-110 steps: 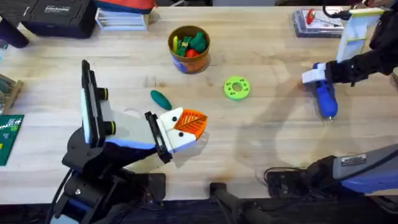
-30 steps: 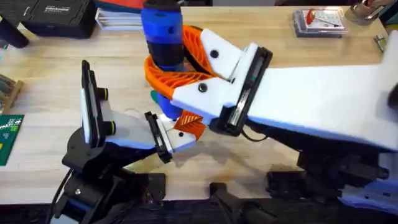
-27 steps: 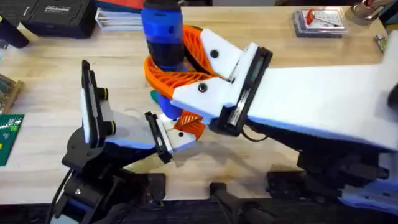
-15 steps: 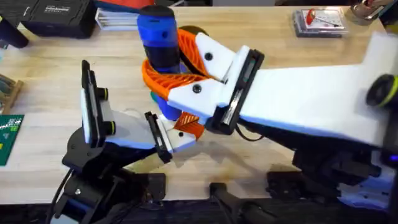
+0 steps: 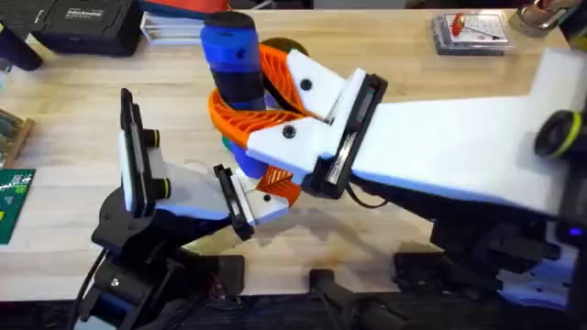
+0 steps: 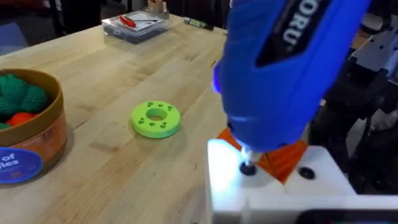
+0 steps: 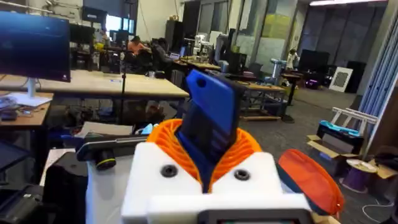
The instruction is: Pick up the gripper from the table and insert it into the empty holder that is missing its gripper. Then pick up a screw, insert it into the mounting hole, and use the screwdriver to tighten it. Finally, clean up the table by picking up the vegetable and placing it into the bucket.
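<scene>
Gripping screwdriver | right gripper | tip on holder

You have a bright green disc with a ring of small holes lying flat on the bare wood, well apart from everything else. At the far right edge sits a clear plastic case holding something red; your left wrist view shows the same case with a dark marker-like stick lying just beyond it. At the far left corner you see a black case, and just beside it a stack of white and orange items. A green printed card lies at the near left edge. Behind the workspace, the room holds desks, a large monitor and seated people in the distance.
</scene>
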You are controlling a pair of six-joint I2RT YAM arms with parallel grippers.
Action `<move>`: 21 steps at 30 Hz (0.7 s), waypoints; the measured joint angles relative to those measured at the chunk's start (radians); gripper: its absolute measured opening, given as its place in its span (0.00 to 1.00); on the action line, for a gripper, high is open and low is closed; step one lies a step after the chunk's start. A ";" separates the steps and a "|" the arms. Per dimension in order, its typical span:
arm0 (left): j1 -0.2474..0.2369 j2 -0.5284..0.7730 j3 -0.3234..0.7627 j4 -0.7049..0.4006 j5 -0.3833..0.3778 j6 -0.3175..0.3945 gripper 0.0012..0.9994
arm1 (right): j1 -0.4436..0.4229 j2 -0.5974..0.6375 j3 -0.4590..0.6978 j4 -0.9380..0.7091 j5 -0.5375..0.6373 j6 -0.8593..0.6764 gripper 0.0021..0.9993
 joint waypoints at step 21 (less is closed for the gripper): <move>0.000 -0.002 0.000 0.002 -0.002 0.003 0.00 | -0.019 0.012 0.049 -0.068 -0.026 0.001 0.02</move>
